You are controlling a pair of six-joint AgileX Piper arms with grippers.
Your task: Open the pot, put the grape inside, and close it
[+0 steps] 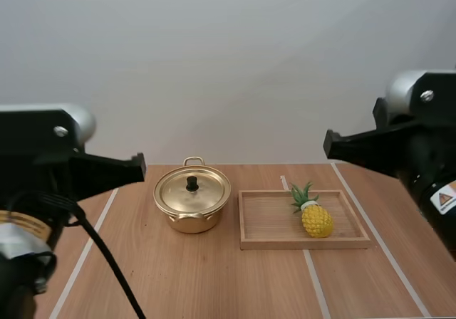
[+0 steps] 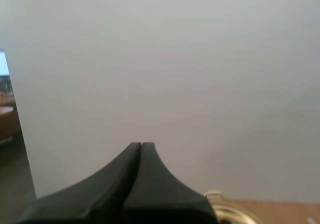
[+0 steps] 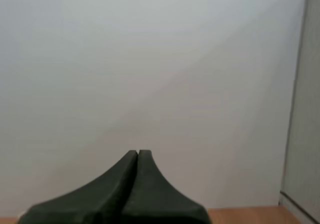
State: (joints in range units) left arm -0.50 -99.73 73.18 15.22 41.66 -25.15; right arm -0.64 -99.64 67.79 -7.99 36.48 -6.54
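A golden pot (image 1: 191,219) stands on the table left of centre, its lid (image 1: 203,193) on, with a black knob (image 1: 192,184). To its right lies a wooden tray (image 1: 299,244) holding a small yellow pineapple (image 1: 315,218) with green leaves; I see no grapes. My left gripper (image 1: 139,166) hovers high to the left of the pot, its fingers shut together as one dark wedge (image 2: 141,145). The pot's rim (image 2: 227,214) peeks beside that wedge. My right gripper (image 1: 329,144) hangs high above the tray's right end, also shut on nothing (image 3: 137,152).
The wooden table (image 1: 214,283) has pale tape lines (image 1: 85,258) running front to back. A plain white wall stands behind it. Open tabletop lies in front of the pot and tray.
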